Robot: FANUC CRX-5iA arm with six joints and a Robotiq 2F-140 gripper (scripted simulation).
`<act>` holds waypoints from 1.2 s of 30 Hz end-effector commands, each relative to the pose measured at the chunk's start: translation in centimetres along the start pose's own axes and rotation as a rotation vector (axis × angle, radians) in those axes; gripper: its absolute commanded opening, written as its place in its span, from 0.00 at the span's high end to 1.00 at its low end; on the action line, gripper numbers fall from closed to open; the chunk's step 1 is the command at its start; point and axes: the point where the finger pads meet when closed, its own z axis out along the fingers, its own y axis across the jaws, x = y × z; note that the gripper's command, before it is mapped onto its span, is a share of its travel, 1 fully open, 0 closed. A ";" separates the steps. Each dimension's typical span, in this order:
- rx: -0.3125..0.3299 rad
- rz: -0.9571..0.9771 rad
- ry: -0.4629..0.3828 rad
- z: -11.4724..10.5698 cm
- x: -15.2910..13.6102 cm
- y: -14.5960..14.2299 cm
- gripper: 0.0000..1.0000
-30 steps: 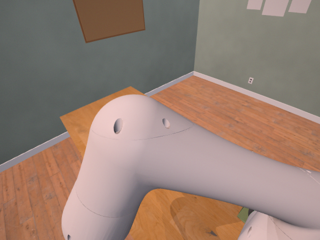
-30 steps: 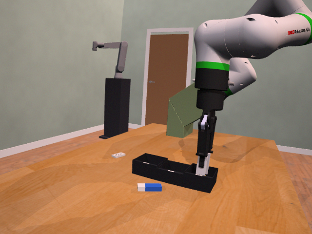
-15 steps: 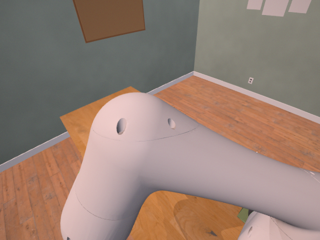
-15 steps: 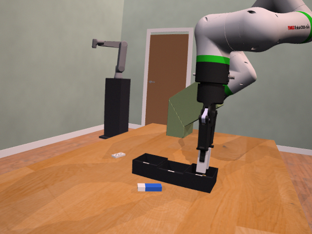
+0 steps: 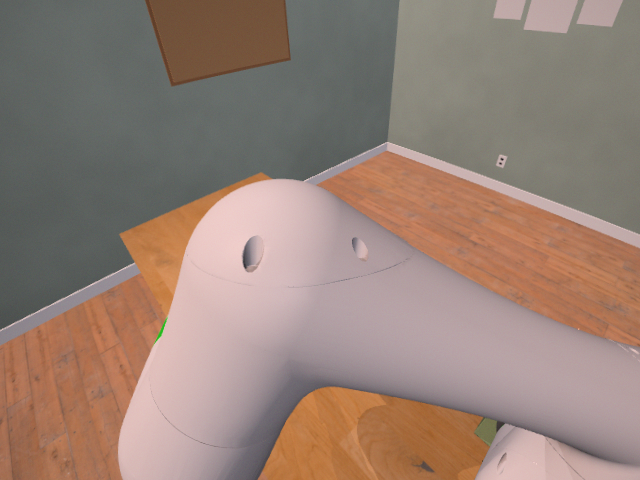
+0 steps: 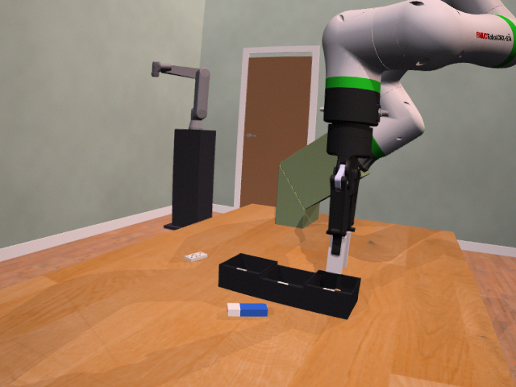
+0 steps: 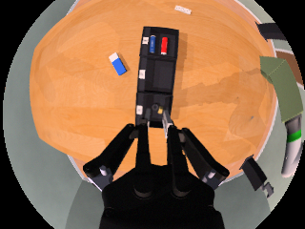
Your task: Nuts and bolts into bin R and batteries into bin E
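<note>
Three black bins (image 6: 287,291) stand joined in a row on the table (image 6: 375,341): the far one holds two batteries, one blue (image 7: 152,42) and one red (image 7: 164,45), and the near one holds two small things, a dark round nut and a gold piece (image 7: 162,110). The gripper (image 6: 338,259) hangs over that near bin, its fingers a little apart and holding nothing.
</note>
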 end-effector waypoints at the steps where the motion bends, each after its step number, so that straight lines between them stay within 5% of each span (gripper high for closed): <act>1: 0.000 0.000 0.000 -0.1 0.0 0.0 0.73; 4: 0.000 0.000 0.000 -0.1 0.0 0.0 0.73; 5: 0.000 0.000 0.000 -0.5 0.0 0.0 0.00; 36: 0.000 0.000 0.000 -12.0 0.0 0.0 0.00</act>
